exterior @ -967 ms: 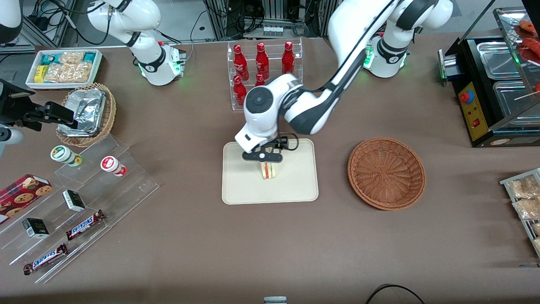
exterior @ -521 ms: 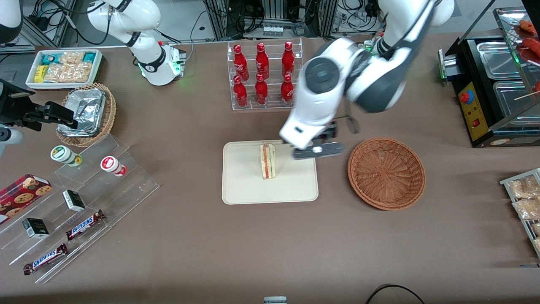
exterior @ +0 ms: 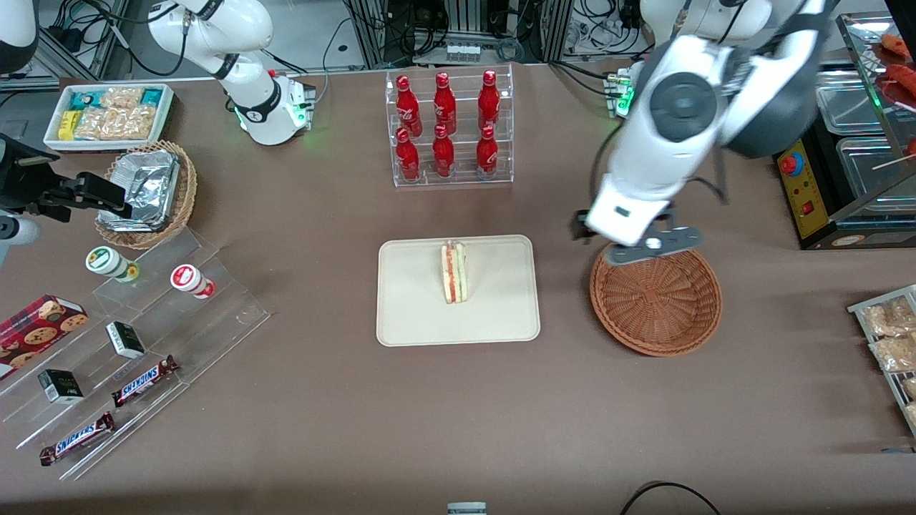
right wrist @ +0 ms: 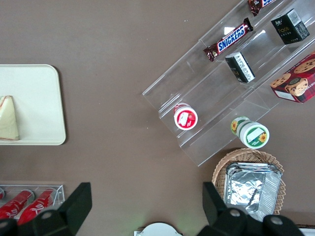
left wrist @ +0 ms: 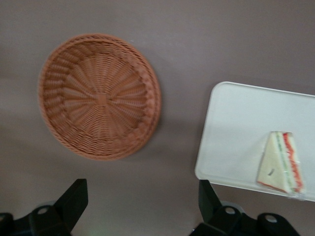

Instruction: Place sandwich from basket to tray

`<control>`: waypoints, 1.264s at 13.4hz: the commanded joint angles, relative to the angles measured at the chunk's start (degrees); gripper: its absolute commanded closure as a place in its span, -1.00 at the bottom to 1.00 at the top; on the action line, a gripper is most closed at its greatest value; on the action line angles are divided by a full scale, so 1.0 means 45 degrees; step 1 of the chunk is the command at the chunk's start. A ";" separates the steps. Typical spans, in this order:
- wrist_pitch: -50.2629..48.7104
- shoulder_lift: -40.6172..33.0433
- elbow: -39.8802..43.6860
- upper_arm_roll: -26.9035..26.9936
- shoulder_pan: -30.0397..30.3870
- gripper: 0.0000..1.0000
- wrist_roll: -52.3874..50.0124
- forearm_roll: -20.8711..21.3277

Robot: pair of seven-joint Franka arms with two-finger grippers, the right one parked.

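The sandwich point(exterior: 454, 272) stands on its edge in the middle of the cream tray point(exterior: 415, 315), with the red and green filling facing up. No gripper touches it. The reddish-brown basket point(exterior: 655, 297) lies empty beside the tray, toward the working arm's end of the table. My gripper point(exterior: 648, 247) hangs above the basket's rim farthest from the front camera. In the left wrist view the gripper point(left wrist: 141, 201) is open over bare table, with the basket point(left wrist: 100, 96), the tray point(left wrist: 236, 123) and the sandwich point(left wrist: 280, 162) all in sight. The right wrist view also catches the tray point(right wrist: 34, 98) and the sandwich point(right wrist: 8, 118).
A clear rack of red bottles point(exterior: 449, 129) stands farther from the front camera than the tray. A food warmer point(exterior: 844, 143) and snack packets point(exterior: 887, 336) sit at the working arm's end. Acrylic steps with snacks point(exterior: 143, 336) and a tan foil basket point(exterior: 147, 193) lie toward the parked arm's end.
The gripper has let go of the sandwich on the tray, risen and swung away to above the basket's rim. The sandwich stays upright where it was set.
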 commanded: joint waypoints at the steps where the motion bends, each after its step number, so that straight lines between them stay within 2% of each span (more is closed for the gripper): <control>1: 0.0107 -0.1534 -0.1377 -0.0133 0.1311 -0.98 0.1776 0.0012; 4: -0.0399 -0.2084 -0.1497 -0.0113 0.2464 -0.98 0.3653 -0.0125; 6: -0.0731 -0.2473 -0.1497 -0.0152 0.3675 -0.98 0.5368 -0.0805; 8: -0.1006 -0.2689 -0.1458 -0.0113 0.4263 -0.98 0.6604 -0.0926; 10: -0.1046 -0.2729 -0.1419 0.0467 0.4131 -0.98 0.6899 -0.0926; 13: -0.1046 -0.2925 -0.1438 0.2342 0.2708 -0.98 0.7701 -0.0926; 17: -0.1026 -0.1757 0.0040 0.2446 0.2547 -0.98 0.7506 -0.0926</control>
